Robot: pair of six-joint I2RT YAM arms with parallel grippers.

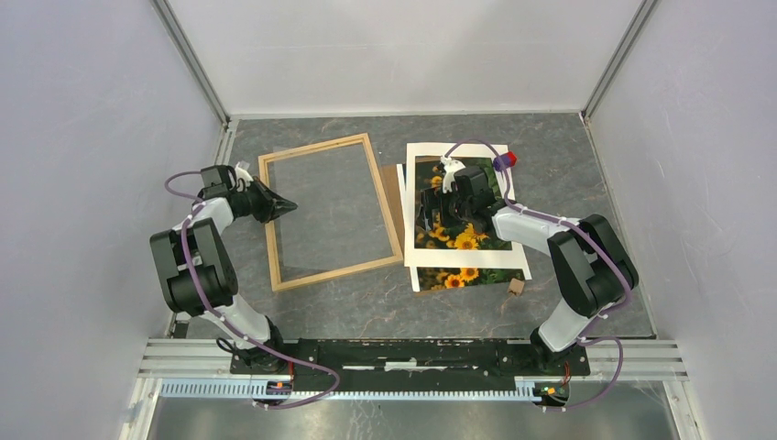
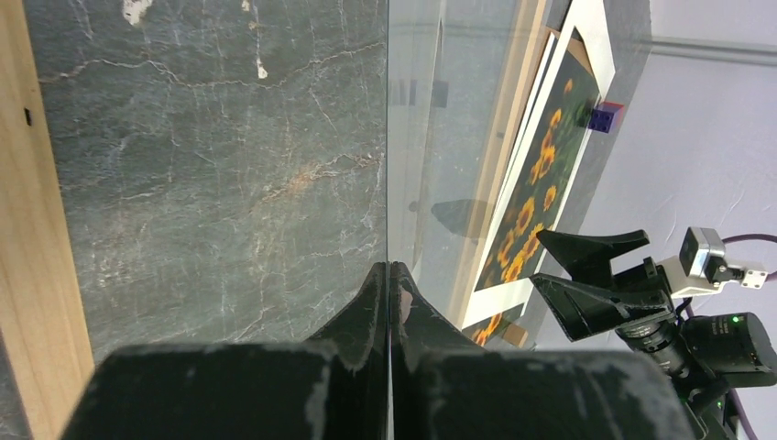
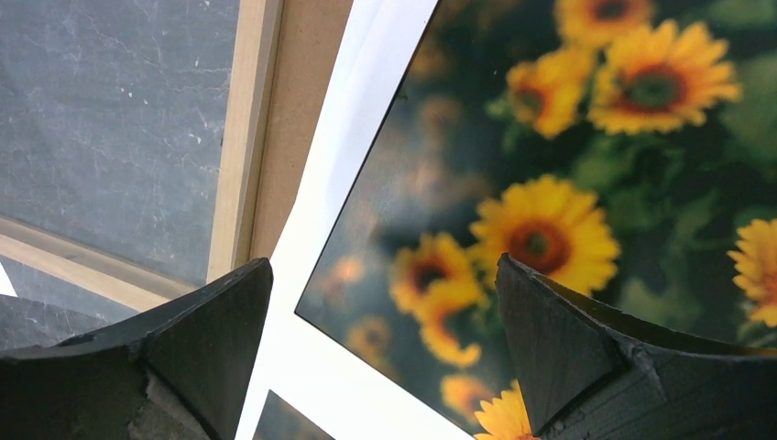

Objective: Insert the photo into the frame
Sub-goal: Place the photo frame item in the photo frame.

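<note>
Just right of the frame [image 1: 316, 148], the photo [image 1: 463, 240] lies under a white mat [image 1: 458, 258], the right gripper [image 3: 385, 266] spread wide above it. Meanwhile the left gripper [image 2: 389, 275] pinches the frame's glass [image 2: 431, 137]. If that slips, it drops and may crack, and the mat might lift with the photo.

1. Your photo [image 1: 449, 236] shows orange-yellow sunflowers on dark green leaves.
2. You see the frame [image 1: 313, 147] in pale natural wood.
3. The mat [image 1: 467, 258] around your photo is plain white.
4. Your table [image 1: 366, 302] is dark grey, veined like marble.
</note>
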